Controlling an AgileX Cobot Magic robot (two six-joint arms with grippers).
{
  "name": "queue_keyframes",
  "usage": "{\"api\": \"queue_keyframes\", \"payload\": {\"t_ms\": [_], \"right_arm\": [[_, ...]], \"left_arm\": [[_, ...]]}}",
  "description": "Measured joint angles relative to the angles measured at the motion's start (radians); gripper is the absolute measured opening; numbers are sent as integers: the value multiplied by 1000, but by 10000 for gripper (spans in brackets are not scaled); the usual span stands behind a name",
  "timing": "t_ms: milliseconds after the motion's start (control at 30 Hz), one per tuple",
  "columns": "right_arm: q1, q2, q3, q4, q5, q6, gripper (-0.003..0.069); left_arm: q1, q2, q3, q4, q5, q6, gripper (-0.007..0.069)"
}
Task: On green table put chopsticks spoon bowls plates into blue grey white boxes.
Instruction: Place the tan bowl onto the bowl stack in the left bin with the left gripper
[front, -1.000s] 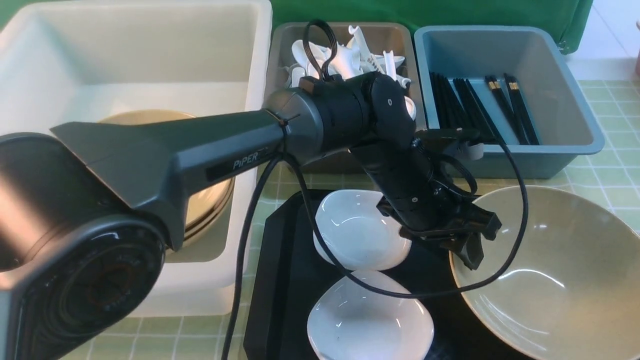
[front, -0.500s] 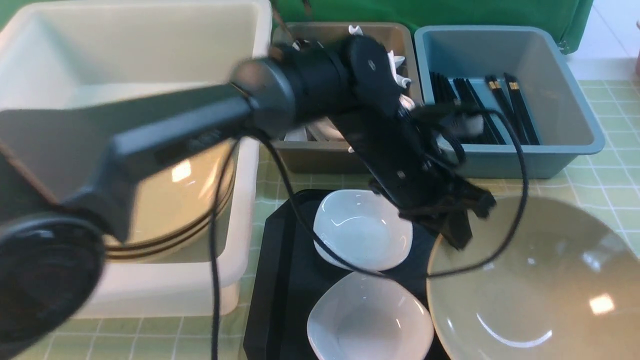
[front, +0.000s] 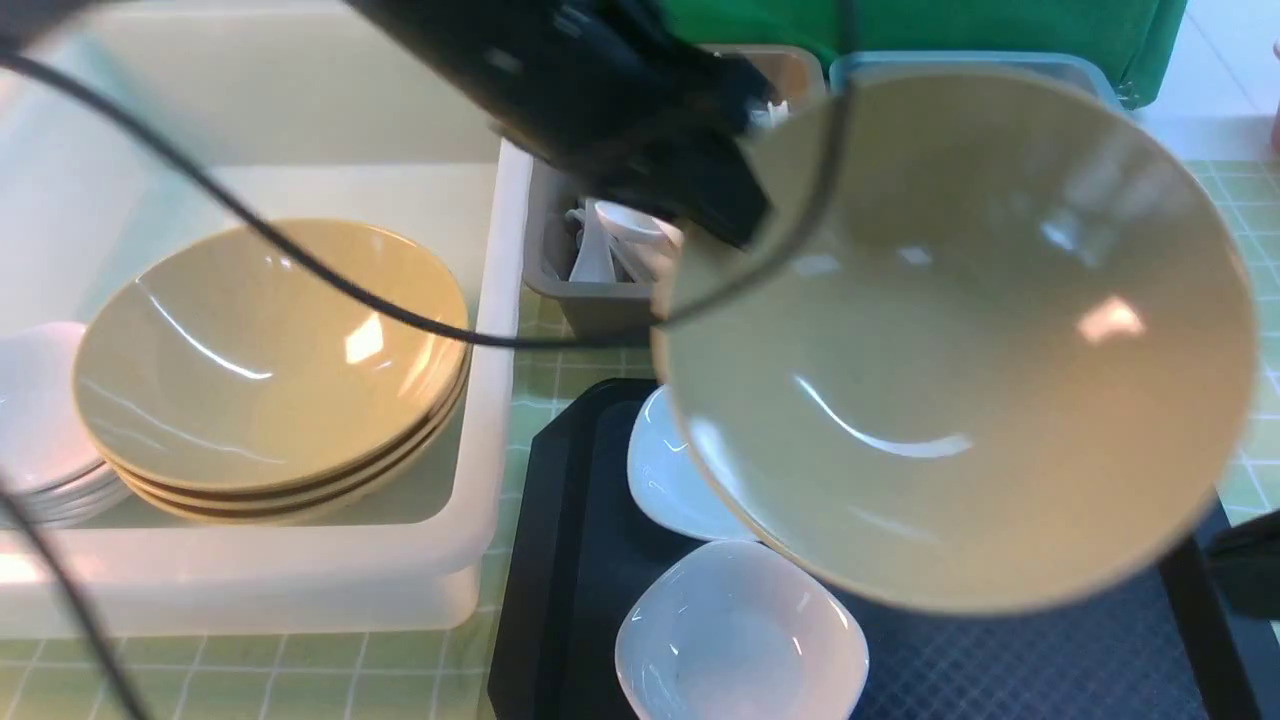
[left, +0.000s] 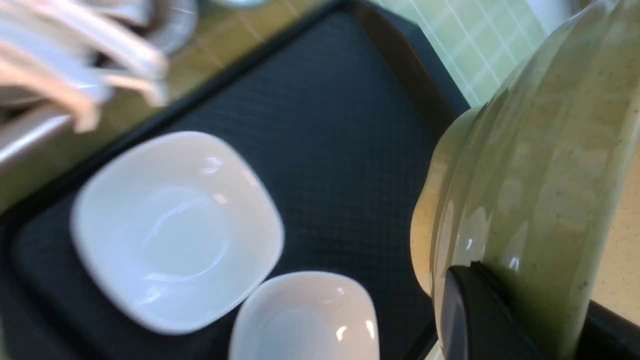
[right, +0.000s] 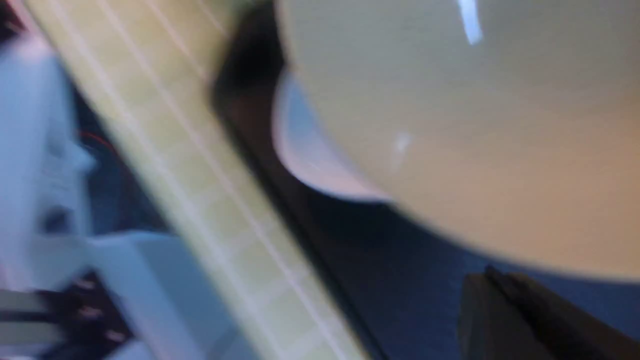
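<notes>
Front view: we find the bowl (front: 950, 340), a second ago lying beside the plates (front: 740, 640), now airborne and tilted, its rim grasped by the left claw (front: 745, 225); next stop, we judge, the white box (front: 490, 560). Left wrist view: claw clenched on the rim; two plates below on the tray (left: 350, 125). Right wrist view: blurred; right claw (right: 495, 305) clenched, empty.

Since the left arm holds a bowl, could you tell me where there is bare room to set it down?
The white box is bare across its far half, behind the bowl stack and plate stack. The tray is bare right of its two plates, beneath the held bowl. The grey box is crowded with spoons.
</notes>
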Motion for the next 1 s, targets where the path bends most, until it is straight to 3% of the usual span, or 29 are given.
{"api": "queue_keyframes", "payload": {"t_ms": [133,367,400,533,667,767,1000], "right_arm": [[0,43,0,106,-20,-68,20],[-9,103,-6,-17,-68,-77,20],[-39,114,-24,-63,-71,-75,20],[-154,142,-89,-73,-77,-79,20],[-242,195,-118,79,-53,-158,20],[-268,254,-119,198,-32,-206,20],[-271,286,-119,284,-32,-235,20]], "left_arm": [[137,-123,140,-12,-21,-13,17],[479,-300,385,-74,-71,25,17],[585,-331,440,-93,-71,56,17],[806,-350,562,-132,-64,109,17],[922,-349,646,-184,-119,150,17],[955,-349,659,-195,-165,146,17],[958,-346,663,-37,-259,28,17]]}}
